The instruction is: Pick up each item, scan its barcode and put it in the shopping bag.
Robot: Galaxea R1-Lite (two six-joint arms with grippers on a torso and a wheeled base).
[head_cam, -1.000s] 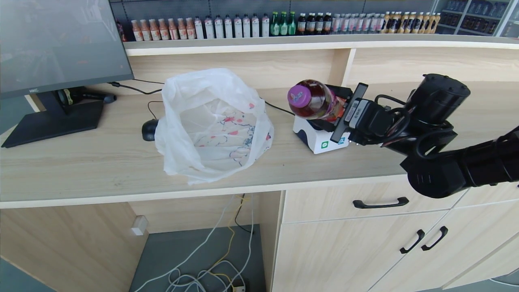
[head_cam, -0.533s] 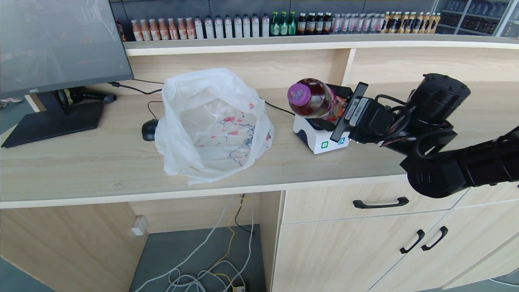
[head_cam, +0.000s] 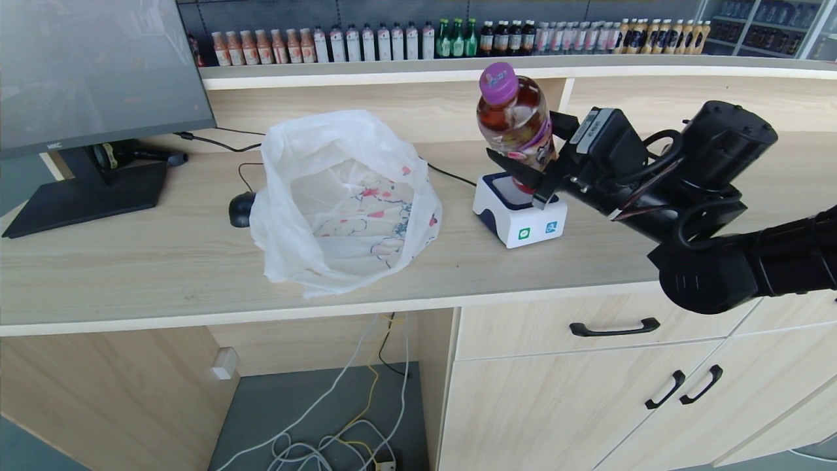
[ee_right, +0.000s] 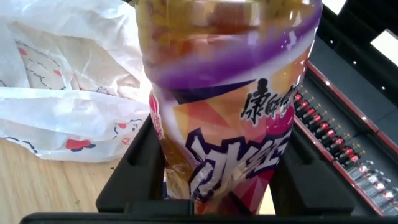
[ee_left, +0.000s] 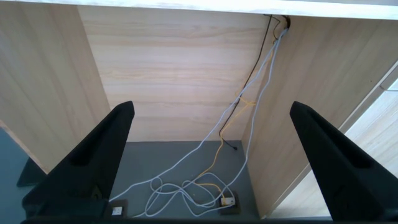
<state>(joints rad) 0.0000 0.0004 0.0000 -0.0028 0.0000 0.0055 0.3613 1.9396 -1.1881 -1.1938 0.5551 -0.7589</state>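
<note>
While the right hand [head_cam: 531, 160] clamped the purple-capped plastic bottle of reddish tea [head_cam: 513, 118] upright above the white box scanner [head_cam: 523, 226] on the wooden table [head_cam: 163, 261], the open white plastic shopping bag [head_cam: 340, 196] stood to its left, and the left hand [ee_left: 211, 112], fingers apart, hung below the table.

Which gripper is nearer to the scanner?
Right. The right gripper holds the bottle just above the scanner. The left gripper is low, before the space under the counter, facing the cables there, well away from it.
</note>
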